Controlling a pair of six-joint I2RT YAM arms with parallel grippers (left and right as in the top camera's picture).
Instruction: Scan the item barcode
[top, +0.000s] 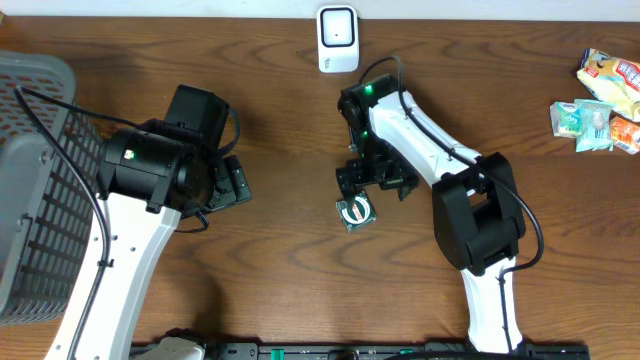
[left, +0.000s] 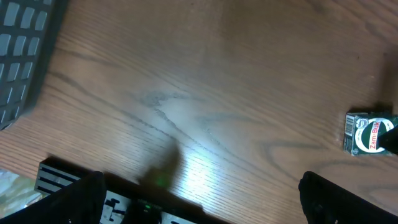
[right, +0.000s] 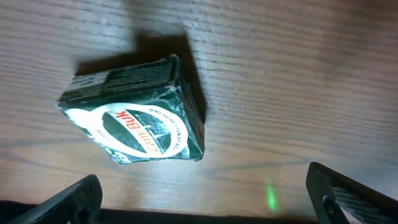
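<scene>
**Box on table, ahead of open right claw; nothing gripped**

The box (top: 356, 212) is dark green with a white oval label on its top face. It lies flat on the table (top: 280, 270), skewed to the wood grain. In the right wrist view the box (right: 134, 112) lies just ahead of the right claw (right: 211, 199), nearer its left finger than its right, and touches neither. The right claw's fingers (right: 354, 193) stand wide apart with nothing between them. From overhead the right claw (top: 372, 178) hangs just beside the box, on the scanner's side of it.

The left claw (top: 232, 185) is well apart from the box. Its jaws are also spread and empty. In its wrist view the left claw (left: 211, 205) faces bare wood, with the box (left: 368, 132) far off to one side at the frame edge. A striped panel on the box's end is too small to read.

The scanner (top: 337, 38) stands at the table's far edge, beyond the right claw. A grey basket (top: 40, 180) sits outboard of the left claw. Packets (top: 600, 100) lie far outboard of the right claw.
</scene>
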